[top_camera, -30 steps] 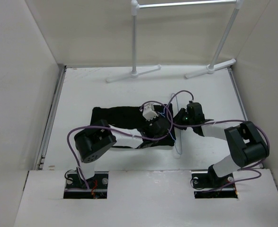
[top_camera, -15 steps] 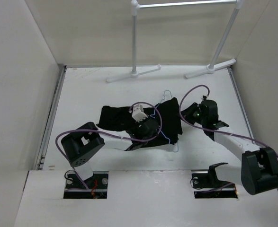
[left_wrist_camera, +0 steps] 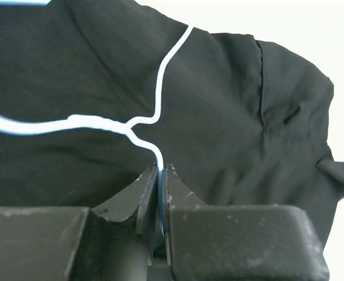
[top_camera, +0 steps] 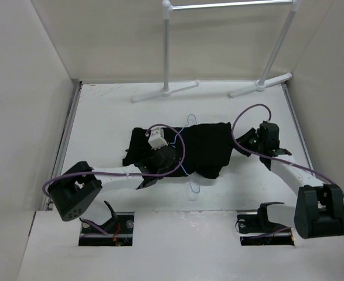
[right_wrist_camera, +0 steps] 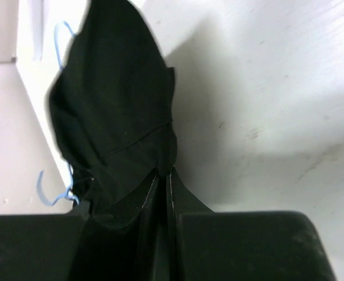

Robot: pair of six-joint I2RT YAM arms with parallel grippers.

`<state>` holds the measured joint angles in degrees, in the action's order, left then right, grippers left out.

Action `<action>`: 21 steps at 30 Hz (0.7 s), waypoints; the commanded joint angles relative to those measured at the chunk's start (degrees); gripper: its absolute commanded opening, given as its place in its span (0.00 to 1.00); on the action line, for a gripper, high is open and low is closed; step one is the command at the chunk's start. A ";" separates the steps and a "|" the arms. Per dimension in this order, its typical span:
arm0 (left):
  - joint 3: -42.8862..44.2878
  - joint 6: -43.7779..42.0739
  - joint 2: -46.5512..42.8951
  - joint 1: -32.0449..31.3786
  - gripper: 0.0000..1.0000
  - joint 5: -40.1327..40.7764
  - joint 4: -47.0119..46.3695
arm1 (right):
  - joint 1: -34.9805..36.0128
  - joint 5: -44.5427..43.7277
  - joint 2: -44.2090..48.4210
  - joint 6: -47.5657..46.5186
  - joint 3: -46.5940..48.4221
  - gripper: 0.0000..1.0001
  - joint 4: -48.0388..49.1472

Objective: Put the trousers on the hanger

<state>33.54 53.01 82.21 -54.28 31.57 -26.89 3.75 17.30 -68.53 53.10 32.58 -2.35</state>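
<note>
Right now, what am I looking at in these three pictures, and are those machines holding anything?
Two robot arms are bolted to a white table. The wide picture looks down from above; the two close-ups come from a camera on each wrist. Black trousers lie on the table, a thin wire hanger across them. The left arm's jaws are shut on the hanger's wire; the right arm's jaws pinch the trousers' edge. A white garment rack stands at the back.

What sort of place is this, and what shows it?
Probably a robot test cell for handling clothes: plain white walls enclose a white table, two black-and-white arms sit at its near edge, a white tube garment rack stands behind.
</note>
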 commanded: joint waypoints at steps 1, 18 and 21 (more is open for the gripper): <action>-1.28 -7.57 -1.01 1.33 0.04 -0.89 3.78 | -2.30 -3.59 -1.69 -2.39 5.29 0.13 1.56; 3.28 -8.89 -6.19 3.09 0.04 2.53 9.40 | -3.97 -9.04 -7.75 -3.71 8.29 0.20 -4.95; 5.21 -8.72 -5.14 2.04 0.04 1.30 8.88 | -3.80 -9.30 -8.11 -3.71 8.73 0.21 -4.51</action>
<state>35.31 45.04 77.56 -51.35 32.01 -17.96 0.03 9.72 -76.88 50.30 41.12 -8.01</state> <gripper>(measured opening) 0.043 0.208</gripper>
